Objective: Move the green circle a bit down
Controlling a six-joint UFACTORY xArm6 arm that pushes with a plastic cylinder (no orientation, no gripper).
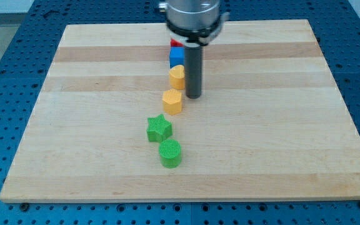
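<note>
The green circle sits on the wooden board below the middle, toward the view's bottom. A green star lies just above it and slightly to the left, nearly touching. My tip is well above the green circle, just right of two yellow blocks. It touches no green block.
A yellow hexagon-like block lies left of and slightly below my tip. A yellow heart-shaped block lies above that. A blue block and a red block sit higher, partly hidden by the arm.
</note>
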